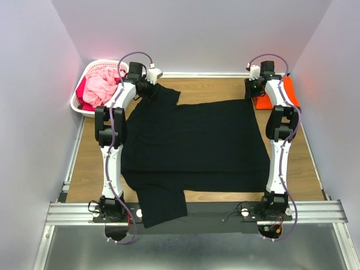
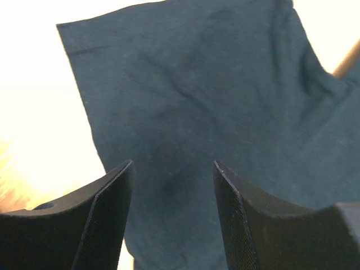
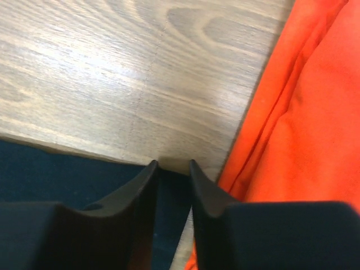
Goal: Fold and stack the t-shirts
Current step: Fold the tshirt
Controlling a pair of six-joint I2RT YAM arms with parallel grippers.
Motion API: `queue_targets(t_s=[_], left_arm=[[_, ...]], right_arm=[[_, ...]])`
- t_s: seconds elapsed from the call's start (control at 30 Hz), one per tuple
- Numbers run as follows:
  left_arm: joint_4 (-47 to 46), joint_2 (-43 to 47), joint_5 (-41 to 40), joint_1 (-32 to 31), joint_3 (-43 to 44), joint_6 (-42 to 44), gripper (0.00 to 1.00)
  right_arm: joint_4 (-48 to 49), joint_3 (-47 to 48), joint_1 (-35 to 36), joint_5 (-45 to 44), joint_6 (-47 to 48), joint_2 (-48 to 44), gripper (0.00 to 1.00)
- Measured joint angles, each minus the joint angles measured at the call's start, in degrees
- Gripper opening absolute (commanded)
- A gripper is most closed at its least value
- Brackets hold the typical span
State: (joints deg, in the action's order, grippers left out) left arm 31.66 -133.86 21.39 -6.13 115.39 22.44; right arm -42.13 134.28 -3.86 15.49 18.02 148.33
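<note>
Across the middle of the wooden table (image 1: 90, 163) you've got the black t-shirt (image 1: 197, 140) laid out flat. Its long axis runs side to side, with the neck end and both sleeves toward your left arm's side and the hem toward the right. The near sleeve drapes over the table's front edge, and the far sleeve sticks out toward the back left. The orange t-shirt (image 1: 289, 90) sits as a folded bundle at the far right corner, just beside the black one's hem corner.

Your left gripper (image 2: 173, 164) hangs over that far sleeve with its jaws wide apart. Cloth shows in the gap, but nothing's pinched. Your right gripper (image 3: 173, 163) is down at the far hem corner, jaws nearly together with just a slim gap. Its tips are right at the black edge, with the orange cloth alongside. Honestly can't tell if it has the fabric or not.

A white basket (image 1: 79, 107) with pink clothes (image 1: 101, 84) sits off at the far left.
</note>
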Motion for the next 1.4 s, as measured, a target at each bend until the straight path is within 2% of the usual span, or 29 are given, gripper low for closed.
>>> queue_targets(t_s=[0.2, 0.23, 0.6, 0.73, 0.93, 0.97, 1.0, 1.13, 1.23, 1.4], left_arm=[[0.3, -4.1, -1.7, 0.8, 5.3, -0.7, 0.66], [0.4, -4.7, -2.0, 0.8, 6.1, -0.7, 0.66], [-0.1, -10.1, -4.5, 1.3, 12.9, -1.3, 0.61], [-0.1, -11.9, -4.5, 1.5, 13.5, -1.4, 0.48], [-0.2, -12.4, -4.3, 1.6, 13.9, -1.6, 0.42], [-0.2, -12.5, -4.3, 1.5, 14.1, -1.6, 0.41], [-0.2, -12.5, -4.3, 1.5, 14.2, -1.6, 0.41], [-0.2, -12.6, -4.4, 1.5, 14.2, -1.6, 0.41], [-0.2, -12.6, -4.4, 1.5, 14.2, -1.5, 0.41], [-0.2, -12.6, -4.4, 1.6, 14.2, -1.5, 0.41]], right_arm=[[1.4, -1.8, -0.1, 0.8, 0.9, -0.8, 0.02], [1.4, -1.9, 0.0, 0.9, 1.2, -0.8, 0.01], [2.3, -3.1, 0.1, 1.1, 2.4, -1.5, 0.0], [2.4, -3.2, 0.1, 1.1, 2.7, -1.6, 0.0], [2.3, -3.2, 0.1, 1.2, 3.1, -1.7, 0.01], [2.3, -3.2, 0.1, 1.2, 3.1, -1.7, 0.11], [2.3, -3.2, 0.1, 1.2, 3.1, -1.7, 0.33], [2.1, -3.2, 0.0, 1.2, 2.2, -1.8, 0.61], [1.5, -2.7, -0.3, 1.2, 0.5, -1.8, 0.67], [1.2, -2.6, -1.4, 1.4, -1.4, -1.8, 0.66]])
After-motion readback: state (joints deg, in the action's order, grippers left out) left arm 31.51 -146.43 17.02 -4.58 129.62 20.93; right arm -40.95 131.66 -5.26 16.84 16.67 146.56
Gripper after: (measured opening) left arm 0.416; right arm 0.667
